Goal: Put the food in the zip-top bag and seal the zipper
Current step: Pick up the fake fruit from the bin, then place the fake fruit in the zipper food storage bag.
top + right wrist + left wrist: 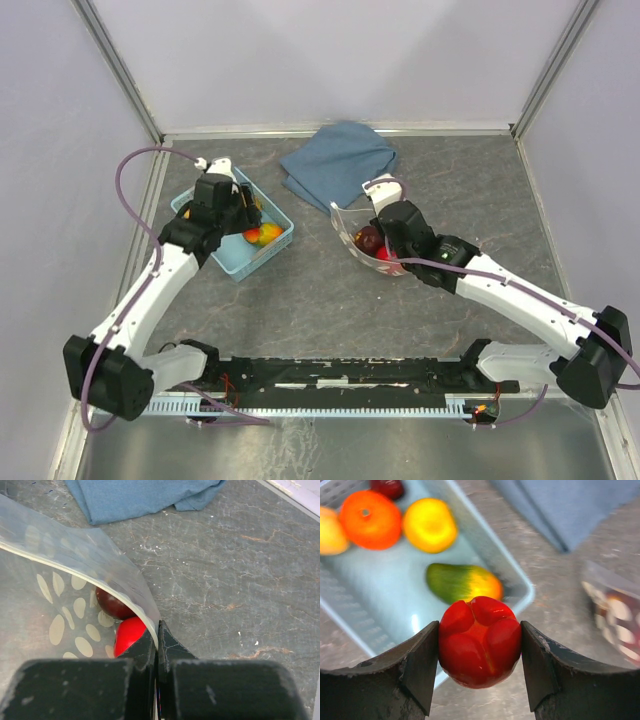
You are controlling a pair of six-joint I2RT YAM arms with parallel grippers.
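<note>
My left gripper (pixel 480 647) is shut on a glossy red toy fruit (pixel 479 641) and holds it well above the light-blue basket (pixel 380 605); from above it (pixel 232 205) hangs over the basket (pixel 230 258). In the basket lie an orange fruit (pixel 369 519), a yellow one (pixel 430 524) and a green-yellow one (pixel 464 582). My right gripper (pixel 157 635) is shut on the edge of the dotted zip-top bag (pixel 65 580) and holds its mouth open (pixel 352 225). A dark purple fruit (pixel 112 605) and a red fruit (pixel 129 632) lie inside the bag.
A folded blue cloth (pixel 338 160) lies at the back, close behind the bag. The bag also shows blurred at the right in the left wrist view (pixel 615 610). Metal frame posts and walls close in the table's back and sides.
</note>
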